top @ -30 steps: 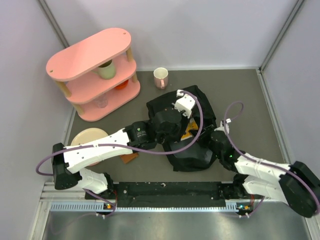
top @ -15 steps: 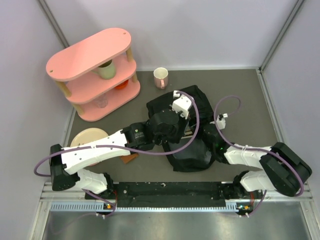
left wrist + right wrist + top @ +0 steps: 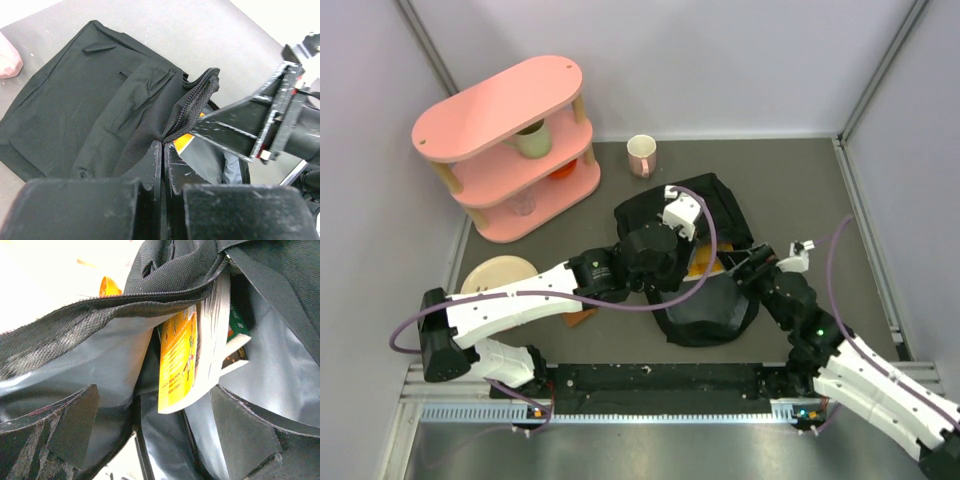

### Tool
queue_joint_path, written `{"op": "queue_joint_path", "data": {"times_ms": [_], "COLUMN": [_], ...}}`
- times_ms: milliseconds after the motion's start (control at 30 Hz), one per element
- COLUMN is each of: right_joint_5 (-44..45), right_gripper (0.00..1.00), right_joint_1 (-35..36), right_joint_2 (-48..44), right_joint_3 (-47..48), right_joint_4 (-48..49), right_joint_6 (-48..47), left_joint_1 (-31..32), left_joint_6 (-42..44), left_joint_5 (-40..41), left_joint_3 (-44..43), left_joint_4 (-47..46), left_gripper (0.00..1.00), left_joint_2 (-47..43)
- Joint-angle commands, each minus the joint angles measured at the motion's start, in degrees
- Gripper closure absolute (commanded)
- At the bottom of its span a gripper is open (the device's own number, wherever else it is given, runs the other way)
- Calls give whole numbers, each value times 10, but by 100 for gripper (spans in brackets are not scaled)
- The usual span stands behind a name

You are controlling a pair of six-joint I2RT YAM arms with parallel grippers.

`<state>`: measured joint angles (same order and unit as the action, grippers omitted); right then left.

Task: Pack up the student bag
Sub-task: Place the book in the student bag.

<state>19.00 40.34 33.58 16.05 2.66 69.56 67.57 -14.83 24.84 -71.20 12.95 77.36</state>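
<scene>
The student bag (image 3: pixel 720 205) is a black floppy backpack lying mid-table, its mouth facing my right arm. My left gripper (image 3: pixel 672 262) is shut on the bag's zip edge (image 3: pixel 192 102) and holds the mouth up. My right gripper (image 3: pixel 155 395) stands open at the mouth, nothing between its fingers. Inside, against the grey lining (image 3: pixel 100 370), leans a yellow book (image 3: pixel 177 360) with a dark-covered book (image 3: pixel 235 342) behind it. The left wrist view shows a right finger (image 3: pixel 235 131) beside the yellow cover (image 3: pixel 182 142).
A pink three-tier shelf (image 3: pixel 510 150) at the back left holds a green mug (image 3: pixel 532 140). A pink mug (image 3: pixel 641 155) stands behind the bag. A beige plate (image 3: pixel 500 272) lies at the left. Walls close in the table on three sides.
My right gripper has opened wide and risen a little at the bag's mouth, leaving the books inside. The left gripper keeps its hold on the zip edge.
</scene>
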Motion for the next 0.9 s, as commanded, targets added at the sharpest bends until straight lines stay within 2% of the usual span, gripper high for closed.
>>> {"op": "queue_joint_path", "data": {"times_ms": [0, 33, 167, 233, 267, 333, 367, 433, 467, 533, 700, 733, 800, 833, 867], "right_joint_5": [0, 0, 7, 11, 9, -4, -5, -6, -10, -24, -39, -48, -61, -69, -73], "right_gripper": [9, 11, 36, 41, 47, 51, 61, 72, 75, 84, 81, 73, 64, 48, 42], "right_joint_1": [-1, -2, -2, -3, -2, -3, -3, -3, -5, -7, -9, -11, -13, -13, -13], "right_joint_2": [-113, -132, -144, -91, -61, 22, 51, 131, 154, 221, 332, 357, 366, 363, 347], "right_joint_3": [-8, -22, -97, -96, -89, -66, -56, -41, -37, -11, 64, 74, 73, 64, 55], "right_joint_4": [-178, -163, -62, -37, -1, 40, 70, 123, 190, 232, 285, 289, 295, 284, 278], "right_joint_6": [-19, -2, 24, 31, 28, 8, 2, -1, -4, -10, -39, -34, -35, -33, -30], "left_joint_1": [-5, -6, -9, -9, -9, -10, -10, -11, -12, -12, -12, -12, -11, -12, -11], "left_joint_6": [-16, -17, -20, -21, -21, -22, -24, -27, -27, -31, -33, -33, -33, -34, -34], "left_joint_5": [-4, -7, -15, -15, -13, -13, -12, -12, -13, -14, -8, -8, 0, 4, 8], "left_joint_3": [6, 8, 9, 9, 11, 16, 19, 21, 23, 24, 32, 33, 33, 34, 40], "left_joint_4": [-48, -51, -56, -57, -57, -58, -57, -60, -60, -55, -51, -51, -43, -39, -35], "left_gripper": [100, 100, 100, 100, 100, 100, 100, 100, 100, 100, 100, 100, 100, 100, 100], "left_joint_2": [-23, -23, -21, -24, -27, -31, -34, -38, -39, -40, -43, -44, -45, -47, -50]}}
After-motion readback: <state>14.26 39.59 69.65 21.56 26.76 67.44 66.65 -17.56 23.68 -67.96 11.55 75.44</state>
